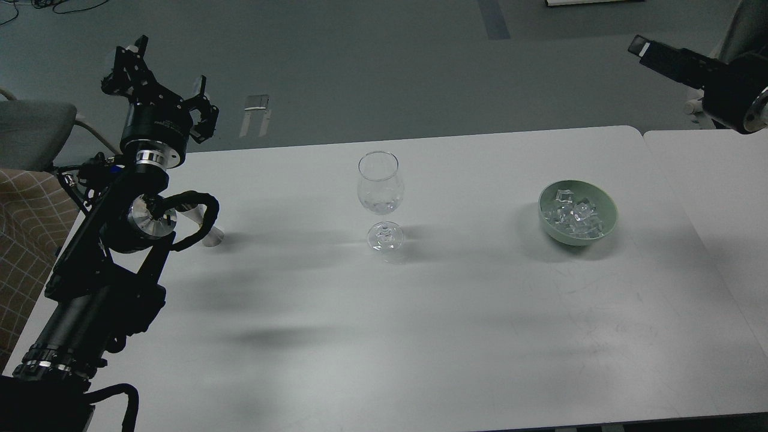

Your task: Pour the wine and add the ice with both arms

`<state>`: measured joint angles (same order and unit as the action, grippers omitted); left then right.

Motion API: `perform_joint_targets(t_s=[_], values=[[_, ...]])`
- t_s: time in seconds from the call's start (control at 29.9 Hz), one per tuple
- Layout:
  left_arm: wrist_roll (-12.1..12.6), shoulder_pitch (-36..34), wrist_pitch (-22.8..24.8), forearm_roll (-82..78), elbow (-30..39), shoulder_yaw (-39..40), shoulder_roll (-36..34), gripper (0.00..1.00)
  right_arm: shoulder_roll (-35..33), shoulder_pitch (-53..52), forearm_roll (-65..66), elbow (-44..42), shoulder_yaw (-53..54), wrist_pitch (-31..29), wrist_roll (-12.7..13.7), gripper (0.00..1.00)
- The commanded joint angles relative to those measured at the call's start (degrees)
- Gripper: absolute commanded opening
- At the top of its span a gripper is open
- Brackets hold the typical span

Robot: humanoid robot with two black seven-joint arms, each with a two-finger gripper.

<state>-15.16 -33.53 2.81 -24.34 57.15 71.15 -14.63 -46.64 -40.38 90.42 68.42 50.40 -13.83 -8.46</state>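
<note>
A clear stemmed wine glass [378, 191] stands upright at the table's middle back. Something clear and glinting lies low in its bowl; I cannot tell liquid from ice. A pale green bowl [607, 223] to its right holds several clear ice cubes [573, 213]. My left gripper [161, 81] is raised over the table's far left corner, open and empty. A small clear vessel [211, 237] stands partly hidden behind the left arm's cable. My right gripper [645, 48] points left at the top right, beyond the table's edge; its fingers cannot be told apart.
The white table [420, 336] adjoins a second white table [708, 180] on the right. A grey chair [30, 132] and checked fabric [24, 228] stand off the left edge. Grey floor lies beyond the far edge.
</note>
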Motion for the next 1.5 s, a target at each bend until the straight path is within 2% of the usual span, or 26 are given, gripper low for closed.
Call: perform_joint_targets(t_s=[0.0,0.13,0.2,0.27,0.4,0.53,0.63,0.8,0.9,1.0,1.47], values=[[0.04,0.04,0.97,0.0,-0.02,-0.04,0.04,0.98,-0.82,-0.57,0.37,0.92,-6.18,-0.05,0.02,0.99],[0.04,0.31,0.88,-0.09,0.07,-0.13,0.04,0.98,-0.39,0.48,4.23,0.4,-11.11,0.39,0.11,0.96],[0.13,0.48,0.97,-0.09,0.07,-0.13,0.13,0.98,-0.12,1.79,6.25,0.13,-13.48,1.52,0.11,0.86],[0.04,0.66,0.97,-0.09,0.07,-0.04,0.21,0.98,0.75,3.55,8.79,-1.0,-16.29,5.72,0.64,0.77],[0.04,0.92,0.97,-0.27,0.07,-0.04,0.74,0.98,2.6,4.78,11.17,-1.89,-18.58,9.43,1.34,0.77],[-0.05,1.54,0.97,-0.53,0.07,0.04,1.71,0.98,2.78,5.84,13.55,-1.89,-19.64,9.88,1.87,0.75],[-0.05,1.89,0.97,-0.53,0.07,0.04,1.8,0.98,3.13,5.84,16.53,-2.06,-19.82,9.97,2.04,0.67],[-0.22,2.33,0.97,-0.44,0.07,0.13,1.8,0.98,5.41,5.93,18.39,-2.94,-19.91,9.97,3.27,0.65],[-1.36,2.42,0.97,-0.53,0.07,-0.04,1.8,0.98,6.91,5.76,18.48,-4.08,-19.9,9.97,3.71,0.63],[-1.63,2.77,0.97,-0.53,0.07,-0.04,1.8,0.98,8.05,5.75,19.35,-5.57,-19.91,9.97,3.8,0.57],[-1.72,3.21,0.88,-0.27,0.07,0.04,1.71,0.98,11.04,5.93,22.52,-7.51,-19.99,9.97,3.8,0.57]])
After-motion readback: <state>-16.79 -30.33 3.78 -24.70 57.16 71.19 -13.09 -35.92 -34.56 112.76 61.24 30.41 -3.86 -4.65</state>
